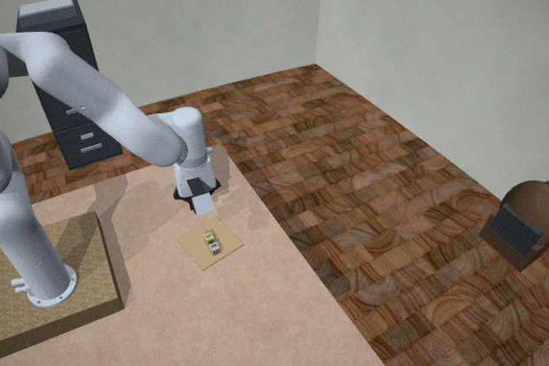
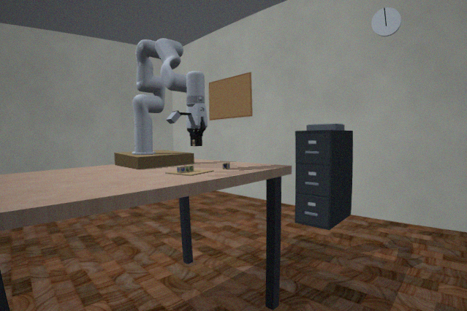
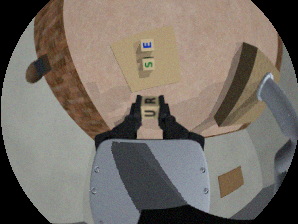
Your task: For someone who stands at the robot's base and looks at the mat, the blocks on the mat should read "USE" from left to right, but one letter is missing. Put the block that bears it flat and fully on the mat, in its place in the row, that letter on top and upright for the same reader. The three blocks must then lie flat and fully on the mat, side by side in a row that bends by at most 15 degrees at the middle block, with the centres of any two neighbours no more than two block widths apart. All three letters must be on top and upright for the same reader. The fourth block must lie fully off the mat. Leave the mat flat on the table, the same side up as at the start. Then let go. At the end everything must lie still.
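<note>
A tan mat point(image 1: 205, 259) point(image 2: 202, 171) point(image 3: 170, 58) lies on the table. On it stand a block with a green S point(image 1: 209, 235) point(image 3: 149, 64) and one with a blue E point(image 1: 214, 247) point(image 3: 148, 44), side by side. My gripper point(image 2: 196, 141) point(image 3: 150, 101) is shut on a wooden block with the letter U point(image 3: 150, 112). It holds the block high above the table, behind the mat's far edge on the S side. In the top view the wrist hides the fingers and the held block.
A fourth block point(image 2: 225, 165) lies on the table off the mat, near the far edge. The robot's wooden base plinth point(image 1: 46, 276) stands to the left. The table's right edge point(image 1: 292, 250) runs close to the mat. A dark filing cabinet point(image 2: 321, 175) stands beyond the table.
</note>
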Controlling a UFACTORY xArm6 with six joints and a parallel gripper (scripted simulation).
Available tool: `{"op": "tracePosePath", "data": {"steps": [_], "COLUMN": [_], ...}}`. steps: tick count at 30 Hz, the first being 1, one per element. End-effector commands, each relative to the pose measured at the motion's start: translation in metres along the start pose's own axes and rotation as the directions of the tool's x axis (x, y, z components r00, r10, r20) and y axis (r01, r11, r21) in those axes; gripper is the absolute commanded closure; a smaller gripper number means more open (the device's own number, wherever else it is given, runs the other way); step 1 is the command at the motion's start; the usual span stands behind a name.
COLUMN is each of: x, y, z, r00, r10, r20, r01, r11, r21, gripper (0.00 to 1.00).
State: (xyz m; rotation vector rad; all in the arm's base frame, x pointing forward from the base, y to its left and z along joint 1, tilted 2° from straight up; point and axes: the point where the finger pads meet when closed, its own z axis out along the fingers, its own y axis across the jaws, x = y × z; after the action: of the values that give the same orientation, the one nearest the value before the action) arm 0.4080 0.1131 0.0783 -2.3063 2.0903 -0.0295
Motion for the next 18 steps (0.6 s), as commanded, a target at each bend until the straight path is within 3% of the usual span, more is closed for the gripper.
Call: {"op": "tracePosePath", "data": {"steps": [1,18], "x": [-0.0001,-0.0001], "y": [0.0002,0.0012], "z": [-0.0013,-0.0012], "r00": [0.999,0.997], "r10": [-0.053,-0.081], "r20": [0.005,0.005], "r01": [0.053,0.081], "r11": [0.999,0.997], "r21": [0.004,0.004], "gripper": [0.79,0.79]}}
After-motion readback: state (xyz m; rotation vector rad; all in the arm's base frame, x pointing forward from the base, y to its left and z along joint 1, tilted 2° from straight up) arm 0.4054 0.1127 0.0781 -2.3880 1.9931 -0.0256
